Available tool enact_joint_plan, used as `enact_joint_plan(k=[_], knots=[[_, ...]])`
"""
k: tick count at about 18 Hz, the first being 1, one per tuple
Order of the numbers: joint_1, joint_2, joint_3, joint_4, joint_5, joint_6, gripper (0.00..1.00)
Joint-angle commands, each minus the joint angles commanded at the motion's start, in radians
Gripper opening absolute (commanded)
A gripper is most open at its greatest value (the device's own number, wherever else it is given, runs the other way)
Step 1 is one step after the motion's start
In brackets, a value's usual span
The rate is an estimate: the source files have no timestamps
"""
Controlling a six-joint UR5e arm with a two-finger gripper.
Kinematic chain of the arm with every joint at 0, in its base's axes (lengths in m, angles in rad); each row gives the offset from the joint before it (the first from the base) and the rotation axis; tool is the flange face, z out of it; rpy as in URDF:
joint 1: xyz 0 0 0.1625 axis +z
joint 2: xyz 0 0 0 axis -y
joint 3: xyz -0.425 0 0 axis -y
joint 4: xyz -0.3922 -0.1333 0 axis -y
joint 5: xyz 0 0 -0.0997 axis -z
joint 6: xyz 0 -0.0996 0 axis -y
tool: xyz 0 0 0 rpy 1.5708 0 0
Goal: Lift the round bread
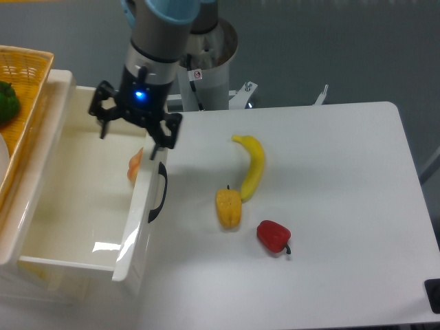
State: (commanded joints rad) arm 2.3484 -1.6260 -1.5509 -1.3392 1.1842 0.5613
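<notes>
— What does the arm look like?
— Grey metal tube segments, with a light blue cap on the joint at the top.
— And the wrist?
— A black band with a small blue light glowing on it.
— The claw (132, 133)?
— Black, with angular linkages and two thin dark fingers (162, 142).

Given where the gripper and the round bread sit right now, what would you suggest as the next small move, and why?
Probably shift the gripper slightly right, away from the round bread. Its fingers are spread and hold nothing, while the bread lies in the white bin against its right wall, partly hidden by the rim, so it has already been grasped and released.
</notes>
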Motion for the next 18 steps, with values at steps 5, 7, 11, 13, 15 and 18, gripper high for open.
enact_joint_plan(k=[5,7,11,13,15,18], knots=[[0.087,-0.003,-0.002,-0.002,0.005,0.115,1.00],[0.117,-0.008,0.000,-0.002,0.056,0.175,1.00],[0.126,-0.014,-0.002,-0.003,0.188,0.327,1.00],[0.135,-0.024,-0.006,-0.005,0.260,0.386,1.00],[0.149,-0.029,-0.009,-0.006,0.301,0.437,1.00],[0.164,-0.057,-0.003,-0.002,0.328,0.476,1.00]])
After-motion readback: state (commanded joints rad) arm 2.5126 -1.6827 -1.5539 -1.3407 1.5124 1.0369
